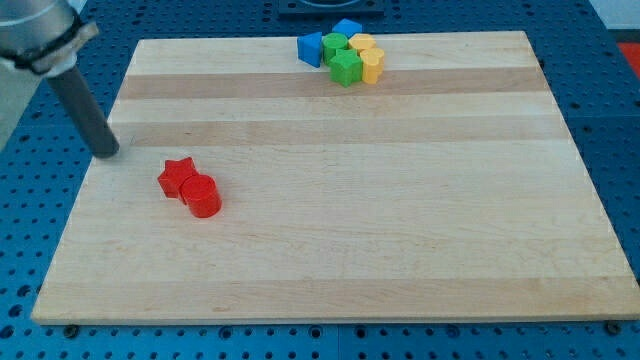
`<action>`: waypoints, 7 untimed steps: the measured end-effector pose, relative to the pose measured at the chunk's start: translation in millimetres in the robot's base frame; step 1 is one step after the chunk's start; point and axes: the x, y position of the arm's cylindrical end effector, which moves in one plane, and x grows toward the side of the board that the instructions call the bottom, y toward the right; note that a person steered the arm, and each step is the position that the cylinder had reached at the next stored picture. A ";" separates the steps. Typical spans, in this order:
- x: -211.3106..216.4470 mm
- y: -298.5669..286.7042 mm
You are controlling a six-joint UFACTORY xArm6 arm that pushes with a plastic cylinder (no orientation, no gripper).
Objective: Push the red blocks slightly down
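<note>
The rod has no pincer at all. Its tip [106, 153] sits at the board's [400, 250] left edge, up-left of the red star [178, 177] and red cylinder [202, 196], which look to be touching.

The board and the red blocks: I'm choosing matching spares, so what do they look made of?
The board looks like pale wood, matt to satin: lengthwise grain and joined strips show. The red star block and red cylinder block look evenly coloured with a soft sheen, either painted wood or plastic; I cannot tell which.
</note>
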 end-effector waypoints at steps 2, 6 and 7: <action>4.7 26.9; 9.2 65.1; -8.4 68.1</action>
